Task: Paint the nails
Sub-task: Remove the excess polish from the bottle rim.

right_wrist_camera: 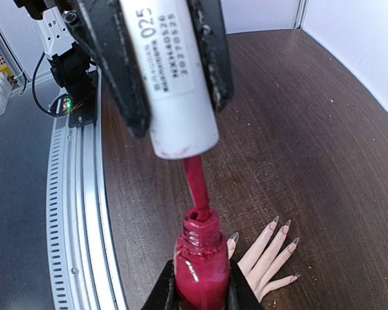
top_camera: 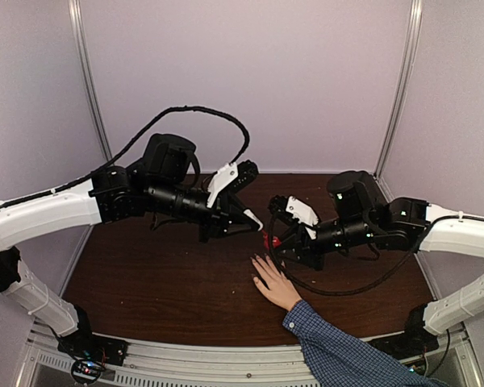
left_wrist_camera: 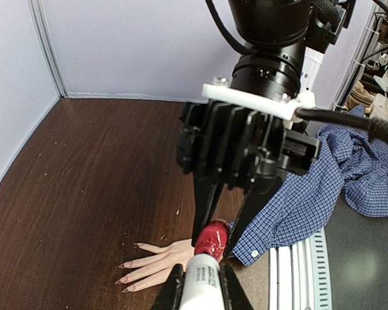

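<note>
Your right gripper [right_wrist_camera: 200, 287] is clamped on the polish bottle [right_wrist_camera: 200, 258] at bottom centre, left gripper [right_wrist_camera: 181, 110] on the brush cap [right_wrist_camera: 174, 77] above. Nails [right_wrist_camera: 286, 227] lie beyond, lower right: tiny, on a soft live hand [right_wrist_camera: 262, 258], so no grabbing, brush lightly.

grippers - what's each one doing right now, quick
left gripper: shut on the white cap
right gripper: shut on the red polish bottle
</note>
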`<action>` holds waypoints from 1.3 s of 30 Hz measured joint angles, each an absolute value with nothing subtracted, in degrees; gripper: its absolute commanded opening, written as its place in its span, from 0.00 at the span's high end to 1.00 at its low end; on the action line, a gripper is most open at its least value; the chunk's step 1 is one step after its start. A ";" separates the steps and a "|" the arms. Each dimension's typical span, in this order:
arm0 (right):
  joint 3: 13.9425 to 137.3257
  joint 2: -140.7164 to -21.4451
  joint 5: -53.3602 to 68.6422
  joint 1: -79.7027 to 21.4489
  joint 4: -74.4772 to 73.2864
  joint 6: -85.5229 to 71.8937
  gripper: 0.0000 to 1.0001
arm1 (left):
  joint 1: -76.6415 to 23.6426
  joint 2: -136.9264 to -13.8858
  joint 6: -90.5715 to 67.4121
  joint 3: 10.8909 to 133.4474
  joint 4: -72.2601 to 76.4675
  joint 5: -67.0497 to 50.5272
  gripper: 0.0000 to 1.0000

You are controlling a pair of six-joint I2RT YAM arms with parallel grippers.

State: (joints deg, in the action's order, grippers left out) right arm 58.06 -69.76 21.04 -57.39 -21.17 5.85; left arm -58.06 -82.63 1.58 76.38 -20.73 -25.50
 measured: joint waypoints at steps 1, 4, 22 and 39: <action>58.02 -69.73 21.06 -57.39 -21.15 5.85 1.00 | -58.06 -82.63 1.58 76.34 -20.71 -25.52 1.00; 57.98 -69.71 21.26 -57.39 -21.12 5.85 1.00 | -58.04 -82.63 1.56 76.16 -20.60 -25.56 1.00; 57.87 -69.71 22.06 -57.39 -21.12 5.85 1.00 | -57.36 -82.00 0.71 74.74 -19.00 -27.05 1.00; 57.84 -69.69 22.76 -57.39 -20.78 5.87 1.00 | -56.97 -81.95 0.69 74.67 -18.92 -27.46 1.00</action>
State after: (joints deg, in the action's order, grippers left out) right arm 57.84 -69.69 22.76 -57.39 -20.78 5.87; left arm -56.97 -81.95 0.69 74.67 -18.92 -27.46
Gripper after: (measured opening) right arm 0.190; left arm 0.158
